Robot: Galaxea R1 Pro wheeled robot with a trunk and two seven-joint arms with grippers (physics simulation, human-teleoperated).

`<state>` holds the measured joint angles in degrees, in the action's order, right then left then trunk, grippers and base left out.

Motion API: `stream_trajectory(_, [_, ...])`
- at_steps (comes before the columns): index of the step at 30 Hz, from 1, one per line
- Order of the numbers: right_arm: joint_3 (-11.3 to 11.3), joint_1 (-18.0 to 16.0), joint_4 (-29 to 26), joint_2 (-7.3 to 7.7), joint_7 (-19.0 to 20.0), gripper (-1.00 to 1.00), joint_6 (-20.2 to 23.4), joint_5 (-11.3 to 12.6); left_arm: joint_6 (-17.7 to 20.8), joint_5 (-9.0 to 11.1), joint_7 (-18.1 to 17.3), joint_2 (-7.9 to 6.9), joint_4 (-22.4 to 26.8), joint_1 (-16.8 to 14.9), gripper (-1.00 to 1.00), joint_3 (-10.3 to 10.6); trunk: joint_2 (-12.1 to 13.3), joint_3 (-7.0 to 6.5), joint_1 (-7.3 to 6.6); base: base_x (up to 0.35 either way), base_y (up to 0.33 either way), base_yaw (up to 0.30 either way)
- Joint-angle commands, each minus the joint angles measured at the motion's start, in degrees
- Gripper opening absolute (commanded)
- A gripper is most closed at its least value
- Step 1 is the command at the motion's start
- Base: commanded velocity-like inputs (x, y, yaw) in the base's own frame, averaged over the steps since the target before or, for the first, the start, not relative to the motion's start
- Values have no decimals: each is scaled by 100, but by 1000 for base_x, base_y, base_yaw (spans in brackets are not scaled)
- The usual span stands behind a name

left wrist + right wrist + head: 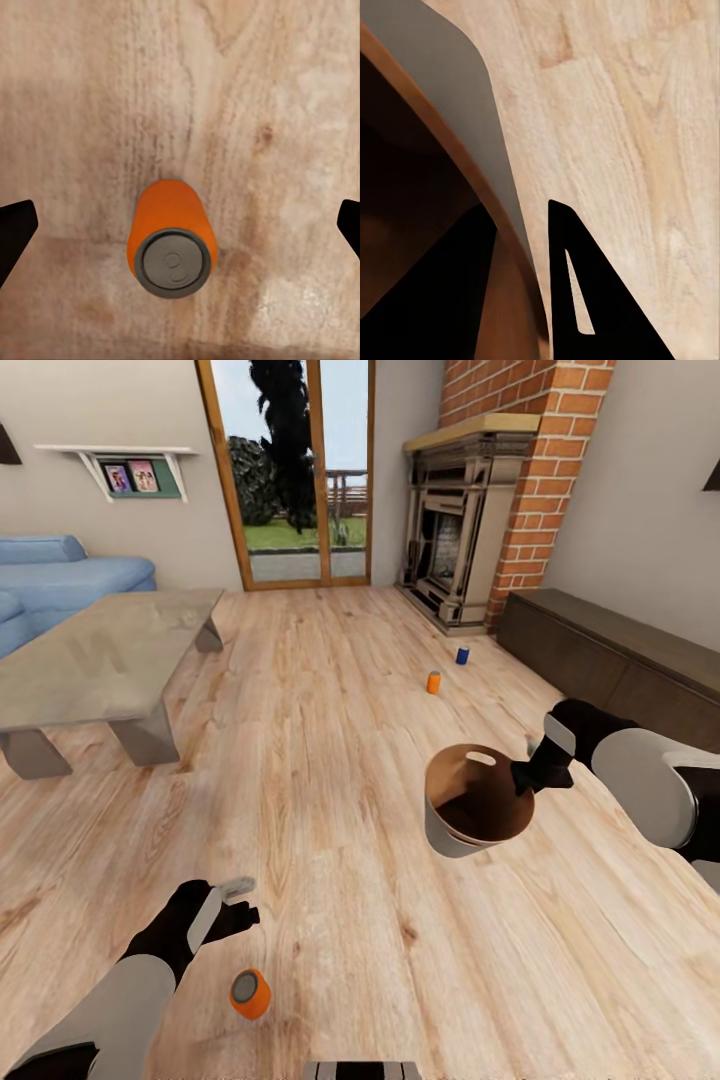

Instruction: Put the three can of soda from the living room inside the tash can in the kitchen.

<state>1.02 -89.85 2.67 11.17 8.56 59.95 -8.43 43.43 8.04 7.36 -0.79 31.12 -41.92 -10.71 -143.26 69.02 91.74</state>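
While the right pincer (527,770) clamps the bin's (447,838) rim, the orange can (172,241) stands upright on the floor (330,780), centred beneath the spread left pincer (236,892).

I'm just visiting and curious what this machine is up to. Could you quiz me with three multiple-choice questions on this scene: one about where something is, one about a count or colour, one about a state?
1. Where does the blue can stand?
A. On the glass-topped table
B. On the floor near the fireplace
C. Inside the trash can

2. How many orange cans are on the floor?
A. None
B. One
C. Two

3. What is the right gripper doing?
A. Clamping the trash can's rim
B. Holding a can
C. Hanging open over the sofa

Answers:
1 B, it stands on the wood floor before the fireplace.
2 C, the near orange can lies below the open left gripper and the far orange can stands beside the blue one.
3 A, its fingers straddle the trash can wall.
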Motion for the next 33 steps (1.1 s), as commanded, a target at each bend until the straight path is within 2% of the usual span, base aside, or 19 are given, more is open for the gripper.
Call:
stream_trajectory(1, [132, -2, -3, -3, 5, -100, 5, 122, -1, 1, 0, -2, -1, 0, 100, 0, -1, 8, -1, 0, 0, 0])
stream_trajectory(4, [126, 1, -3, -11, 5, -100, 5, 122, -1, 3, -3, -1, 1, 0, 100, -1, -1, 35, -1, 0, 0, 0])
stream_trajectory(14, [126, 2, -3, -12, 5, -100, 5, 121, -1, -10, -8, 0, -5, 0, 100, -1, -14, 347, 25, 0, 0, 0])
stream_trajectory(22, [119, 3, -11, -28, 5, -100, 5, 117, 2, 3, -67, 10, 44, 2, 100, -6, -14, 419, 25, 0, 0, 0])
stream_trajectory(33, [118, 3, -12, -33, 5, -100, 5, 118, 11, 5, -93, 36, 44, 0, 100, -5, -29, 761, 53, 0, 0, 0])
